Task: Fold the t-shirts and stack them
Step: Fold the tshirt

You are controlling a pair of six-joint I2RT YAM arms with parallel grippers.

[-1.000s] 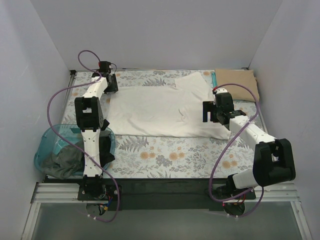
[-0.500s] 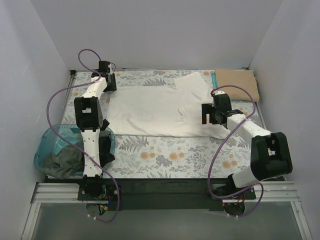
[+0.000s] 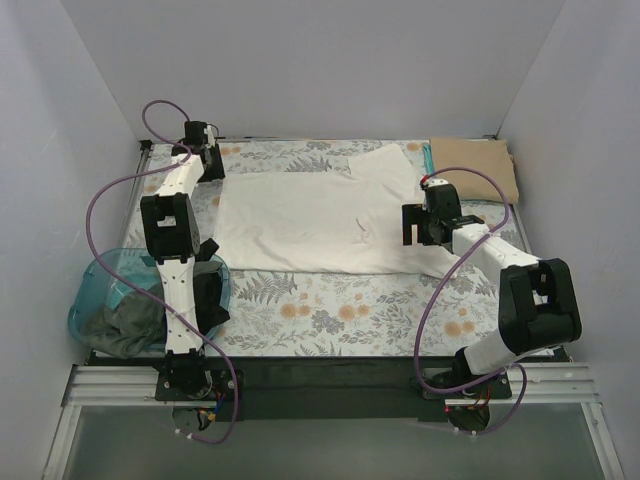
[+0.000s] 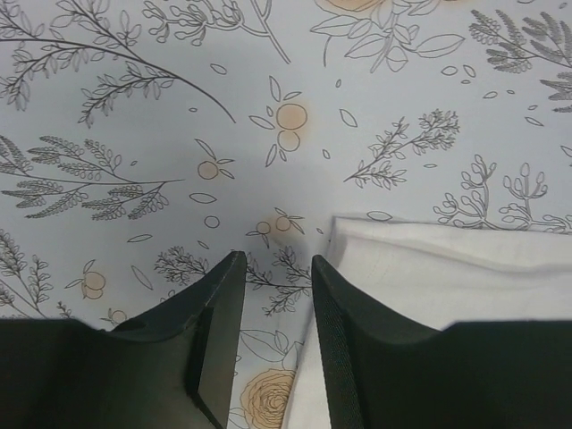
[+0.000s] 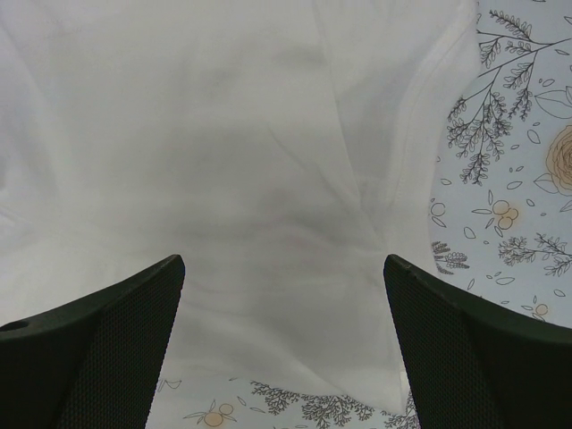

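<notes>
The large cream-white t-shirt (image 3: 310, 220) lies spread flat on the floral table covering, with no print showing. My left gripper (image 3: 203, 160) is at the far left, just off the shirt's far-left corner. In the left wrist view the left gripper (image 4: 275, 268) has its jaws a little apart with only the covering between them, and the shirt's corner (image 4: 438, 268) lies beside the right finger. My right gripper (image 3: 415, 226) hovers over the shirt's right end. It is wide open and empty (image 5: 284, 268) above the white cloth (image 5: 250, 161). A folded tan shirt (image 3: 478, 165) lies at the back right.
A translucent teal basket (image 3: 95, 290) at the near left holds dark grey/olive shirts (image 3: 125, 325). A thin teal strip (image 3: 427, 157) shows beside the tan shirt. White walls enclose the table on three sides. Floral covering (image 3: 340, 310) shows in front of the shirt.
My left gripper has shifted only slightly, near the shirt's corner. My right gripper has barely moved over the shirt. The shirt lies as before.
</notes>
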